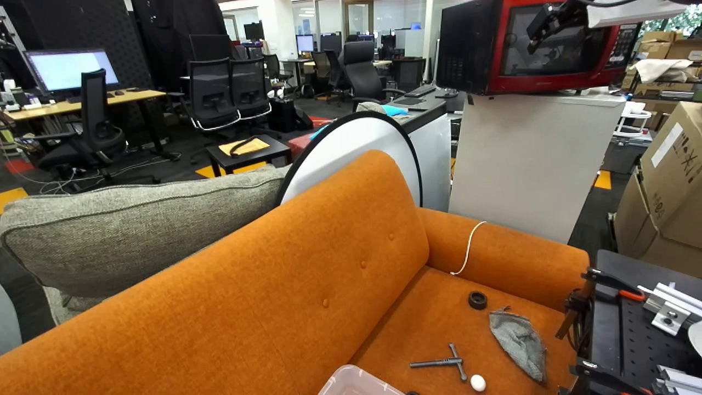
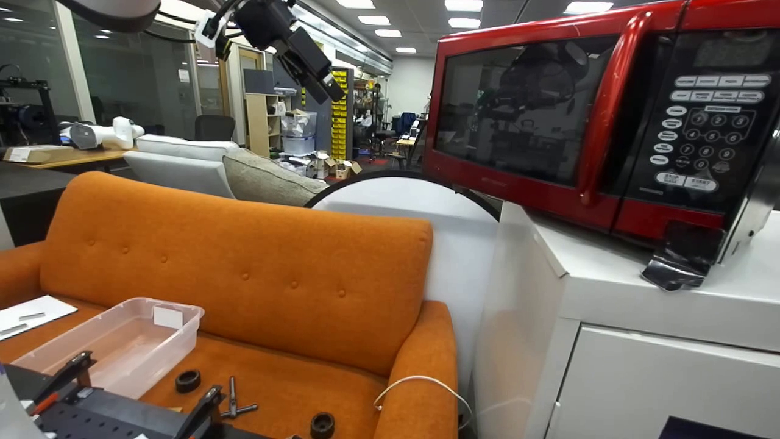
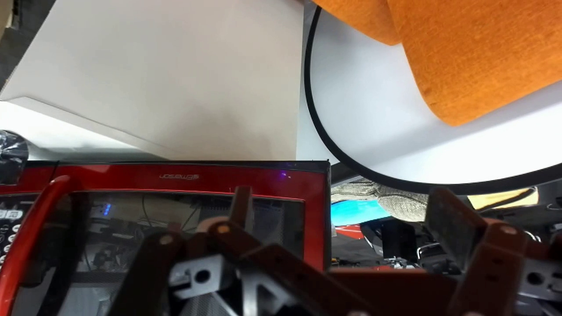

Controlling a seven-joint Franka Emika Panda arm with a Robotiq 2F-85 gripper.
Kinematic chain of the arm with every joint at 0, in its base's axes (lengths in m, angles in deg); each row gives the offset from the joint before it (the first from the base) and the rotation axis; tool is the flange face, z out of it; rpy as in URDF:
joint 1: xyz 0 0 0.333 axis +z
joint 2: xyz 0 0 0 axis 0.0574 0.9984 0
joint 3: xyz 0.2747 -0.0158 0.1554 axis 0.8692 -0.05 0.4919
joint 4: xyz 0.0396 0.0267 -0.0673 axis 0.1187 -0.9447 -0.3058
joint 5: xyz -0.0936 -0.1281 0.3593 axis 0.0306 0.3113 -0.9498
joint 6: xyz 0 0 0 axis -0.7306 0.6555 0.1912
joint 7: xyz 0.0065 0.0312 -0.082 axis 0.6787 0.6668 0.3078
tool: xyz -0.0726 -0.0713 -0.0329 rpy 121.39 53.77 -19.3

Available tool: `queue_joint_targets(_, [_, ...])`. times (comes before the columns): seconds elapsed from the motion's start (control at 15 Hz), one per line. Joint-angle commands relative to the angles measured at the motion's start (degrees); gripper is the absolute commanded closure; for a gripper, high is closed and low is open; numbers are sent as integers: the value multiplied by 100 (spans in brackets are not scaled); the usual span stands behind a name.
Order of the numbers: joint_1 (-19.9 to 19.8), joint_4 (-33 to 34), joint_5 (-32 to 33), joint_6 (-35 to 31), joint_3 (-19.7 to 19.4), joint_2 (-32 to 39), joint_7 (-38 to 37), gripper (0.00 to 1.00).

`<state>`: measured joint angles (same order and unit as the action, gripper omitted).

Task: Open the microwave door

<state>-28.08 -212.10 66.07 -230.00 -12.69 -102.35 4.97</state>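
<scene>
Topping a white cabinet (image 2: 640, 372), the microwave (image 2: 618, 122) (insides unclear) has its door (image 2: 518, 110) closed.

The microwave (image 2: 634, 131) stands on the bench (image 2: 597, 262), askew to the edge facing the sofa (image 2: 231, 244), one end jutting past a corner. The end effector (image 3: 341, 206) hangs before the microwave door (image 2: 524, 110), apart from it. A disc (image 2: 451, 250) stands behind the sofa, near that corner. On the sofa, a tool (image 2: 233, 407) lies between two rings (image 2: 187, 373), a bin (image 2: 177, 347) just beside one.
</scene>
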Motion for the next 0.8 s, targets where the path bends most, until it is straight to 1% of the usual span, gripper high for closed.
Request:
queue_joint_targets(0.0, [27,12,18,19,-24,4,-8,0])
queue_joint_targets(0.27, [27,12,18,19,-24,4,-8,0])
queue_joint_targets(0.4, [-26,93,0,26,-33,117,-75,0])
queue_joint_targets(0.53, [-140,184,27,-26,-74,220,-175,0])
queue_joint_targets(0.73, [-491,373,155,-156,-178,400,-367,0])
